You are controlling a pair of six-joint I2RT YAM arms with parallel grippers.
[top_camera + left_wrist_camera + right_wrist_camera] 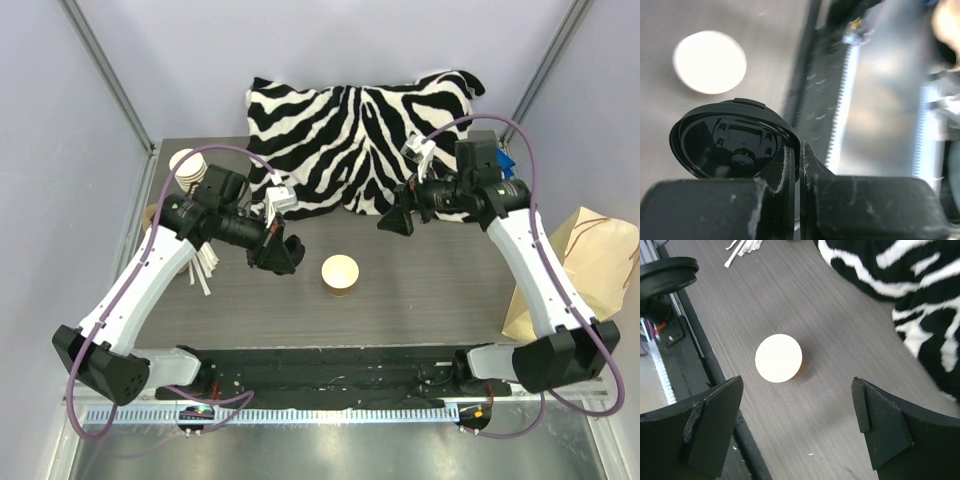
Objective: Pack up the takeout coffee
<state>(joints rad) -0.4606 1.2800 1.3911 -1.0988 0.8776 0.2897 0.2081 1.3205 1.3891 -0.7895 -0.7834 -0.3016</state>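
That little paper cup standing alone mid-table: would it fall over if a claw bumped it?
Probably. The cup looks small and papery, so it is likely light and easy to slide or tip. Its bare rim would probably dent under a hard squeeze. Its contents cannot be seen.

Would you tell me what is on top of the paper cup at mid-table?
Nothing: the cup is uncovered, and the black lid is pinched in the left claw. The cup's inside washes out pale, unreadable.

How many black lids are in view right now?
1. The black lid is pinched at its rim by the left gripper, held left of the unlidded cup mid-table. More may be hidden.
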